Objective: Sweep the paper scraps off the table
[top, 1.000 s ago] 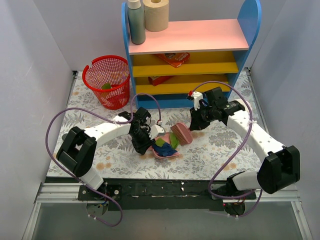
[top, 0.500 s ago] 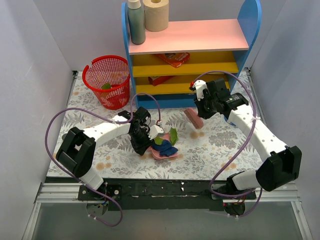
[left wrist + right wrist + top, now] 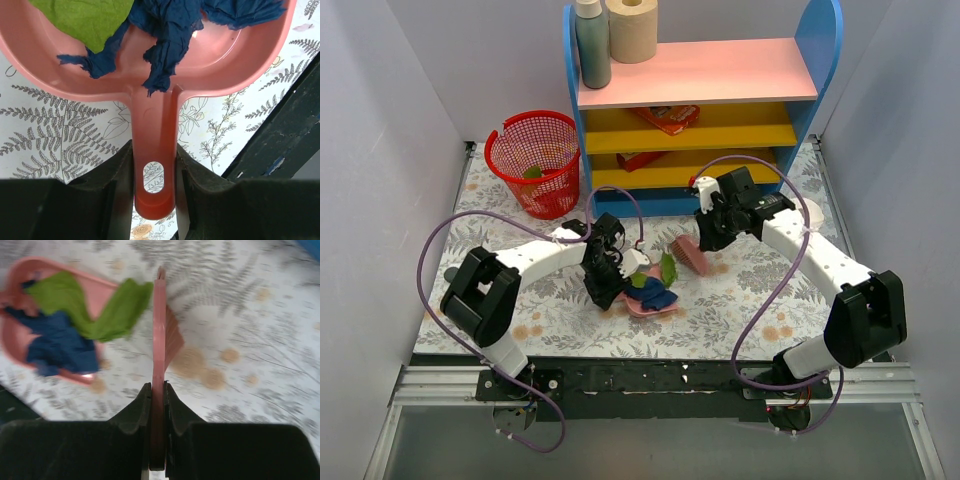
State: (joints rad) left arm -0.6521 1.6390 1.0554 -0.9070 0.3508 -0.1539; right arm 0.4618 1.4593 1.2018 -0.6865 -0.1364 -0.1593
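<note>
Pink dustpan [image 3: 220,55]: handle clamped in your left gripper [image 3: 154,167], dark blue and green paper scraps [image 3: 170,25] inside. Brush [image 3: 160,330]: pinched tight in your right gripper [image 3: 158,405]. Risk: green scrap [image 3: 125,302] overhangs the rim; tilting spills it onto the table [image 3: 50,125].

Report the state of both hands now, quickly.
The left hand is closed on the dustpan handle.
The right hand is closed on the brush.
</note>
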